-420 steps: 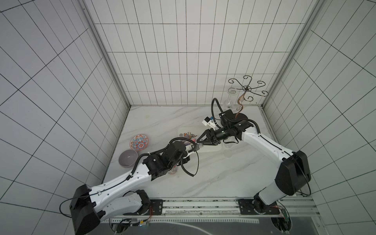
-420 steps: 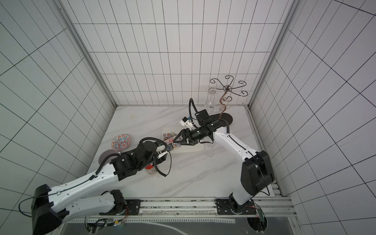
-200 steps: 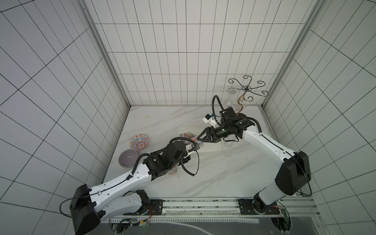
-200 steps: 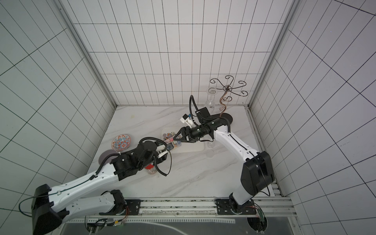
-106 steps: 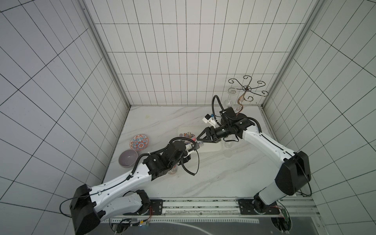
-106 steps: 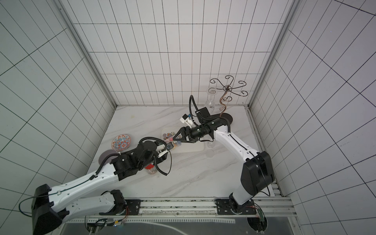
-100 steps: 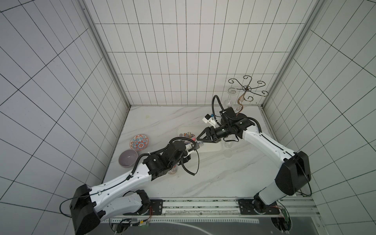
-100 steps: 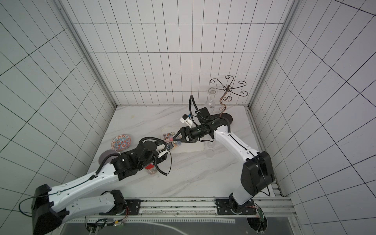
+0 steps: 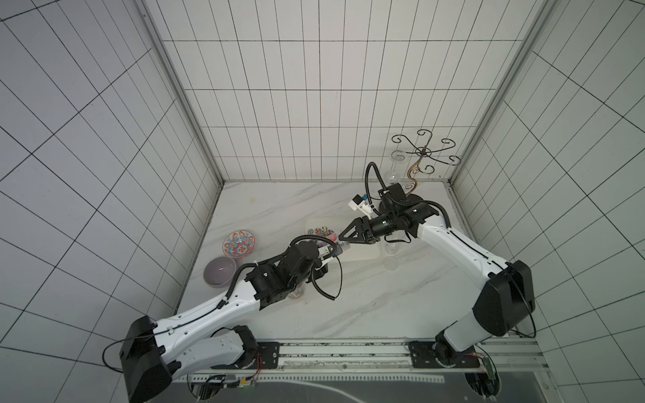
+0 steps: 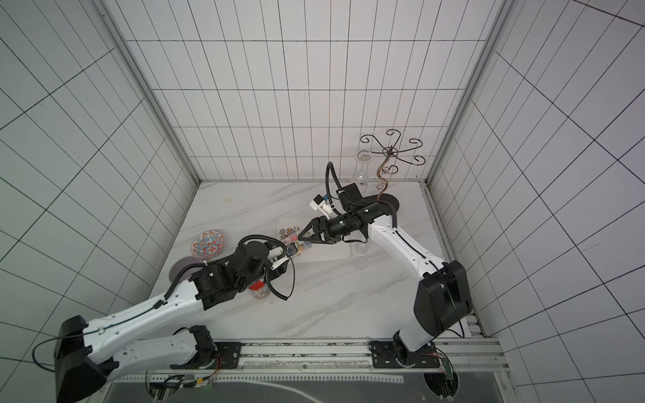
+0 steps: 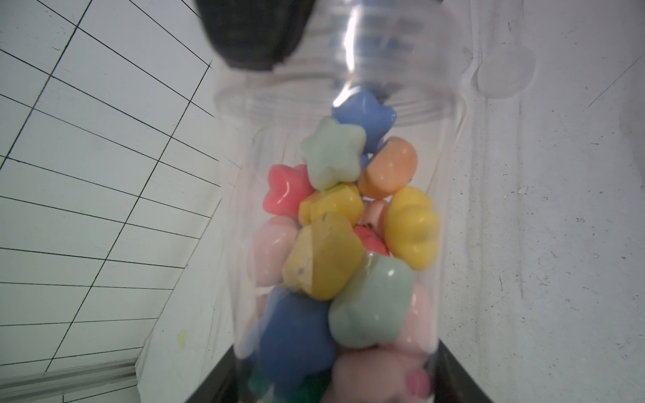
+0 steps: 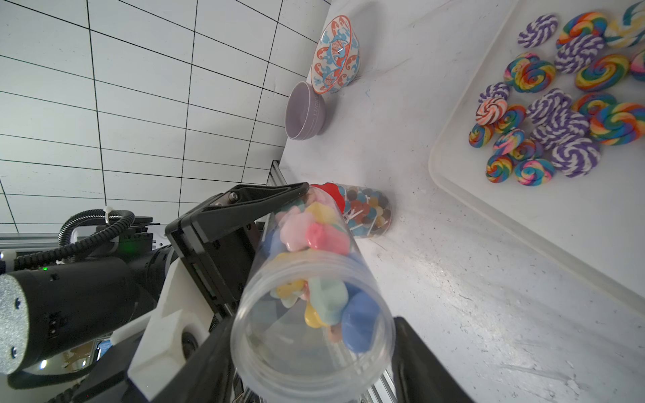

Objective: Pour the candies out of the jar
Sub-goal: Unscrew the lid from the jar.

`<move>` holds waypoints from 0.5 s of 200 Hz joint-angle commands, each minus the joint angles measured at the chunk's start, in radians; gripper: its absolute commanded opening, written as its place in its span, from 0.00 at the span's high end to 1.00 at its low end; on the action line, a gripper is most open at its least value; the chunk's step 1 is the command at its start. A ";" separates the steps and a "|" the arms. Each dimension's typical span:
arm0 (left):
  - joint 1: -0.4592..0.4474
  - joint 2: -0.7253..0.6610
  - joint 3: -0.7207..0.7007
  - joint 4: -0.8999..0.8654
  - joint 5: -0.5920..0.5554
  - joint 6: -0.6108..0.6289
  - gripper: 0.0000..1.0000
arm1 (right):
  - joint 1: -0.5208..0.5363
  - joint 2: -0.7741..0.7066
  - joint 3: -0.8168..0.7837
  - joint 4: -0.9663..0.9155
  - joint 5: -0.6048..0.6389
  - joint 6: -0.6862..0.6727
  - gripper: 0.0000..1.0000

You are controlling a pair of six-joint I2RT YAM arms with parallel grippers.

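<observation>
Left claw (image 9: 331, 249) clenched on jar (image 12: 314, 296), candies (image 11: 331, 244) packed inside; right claw (image 9: 341, 241) straddles its mouth, grip unclear. Pouring not yet begun.

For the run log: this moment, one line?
left fingers: gripping jar | right fingers: flanking jar mouth, contact unclear | candies: inside jar

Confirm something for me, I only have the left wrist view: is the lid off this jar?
Observer: Yes. The right wrist view shows the jar with its mouth open and no lid on it.
Operator: Is the tray under it?
Observer: In a top view the mouth overlaps the white tray, which holds swirl candies at one corner.
Operator: What's the black shape at the mouth?
Observer: The right gripper, fingers on either side of the rim; contact unclear.
</observation>
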 commanded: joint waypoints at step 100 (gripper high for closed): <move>0.145 0.033 0.164 -0.064 0.394 -0.098 0.52 | -0.037 -0.106 -0.065 0.013 -0.075 -0.236 0.60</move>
